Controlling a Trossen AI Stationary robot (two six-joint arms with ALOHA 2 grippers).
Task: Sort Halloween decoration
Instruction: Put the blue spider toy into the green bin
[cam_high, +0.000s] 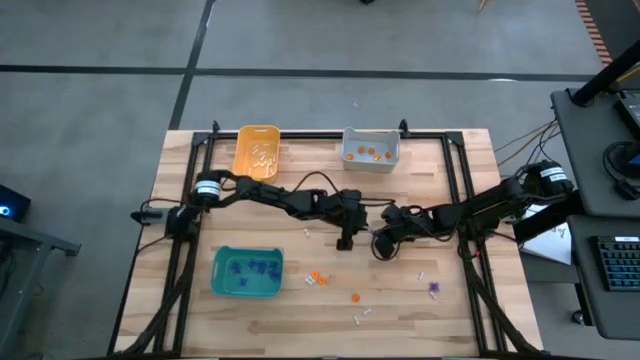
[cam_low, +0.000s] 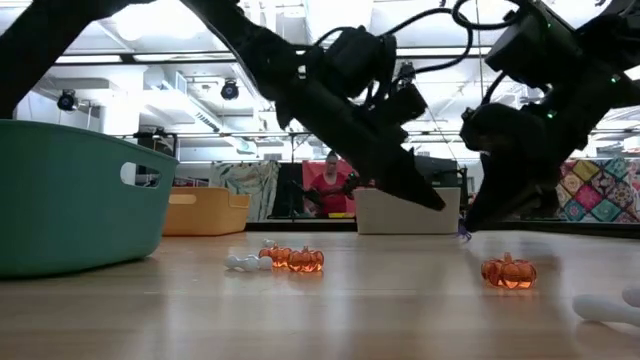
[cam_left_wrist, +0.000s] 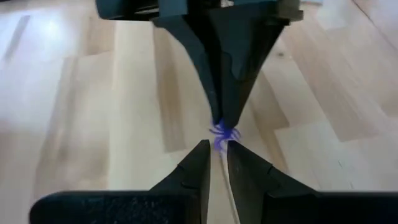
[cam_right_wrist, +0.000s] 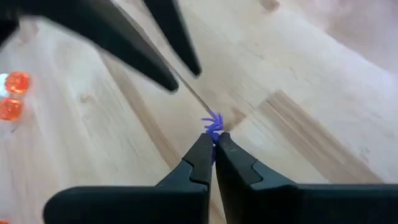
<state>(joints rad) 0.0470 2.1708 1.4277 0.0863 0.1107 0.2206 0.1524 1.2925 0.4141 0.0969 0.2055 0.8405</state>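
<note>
We see both arms meeting over the middle of the wooden desk (cam_high: 420, 310). The right gripper (cam_right_wrist: 214, 142) is clenched on a purple spiky trinket (cam_right_wrist: 213, 126), pinched at its fingertips just above the desk surface. In the left wrist view the same purple trinket (cam_left_wrist: 222, 133) sits at the tips of the opposing right gripper, directly in front of the left gripper (cam_left_wrist: 214, 149). The left gripper's fingers (cam_left_wrist: 194, 163) stand narrowly parted with a thin gap between them; we see nothing held in it, and it points at the trinket from the other side.

From above, the left gripper (cam_high: 346, 240) lies just left of the right gripper (cam_high: 381, 240), close together at desk centre.

Bins: a teal bin (cam_high: 246, 272) at near left holds purple pieces; an orange-yellow bin (cam_high: 257, 152) at far left holds small pale pieces; a grey bin (cam_high: 371, 148) at far centre holds orange pieces.

Loose on the desk, near side: two orange pumpkins (cam_low: 295, 258) with a white piece (cam_low: 243, 262) beside them, a single orange pumpkin (cam_low: 508, 271) to their right, another white piece (cam_low: 604, 308) nearest the camera at right, and a further purple trinket (cam_high: 434, 290) near right.

A person (cam_low: 329, 186) shows in the room beyond the desk.
</note>
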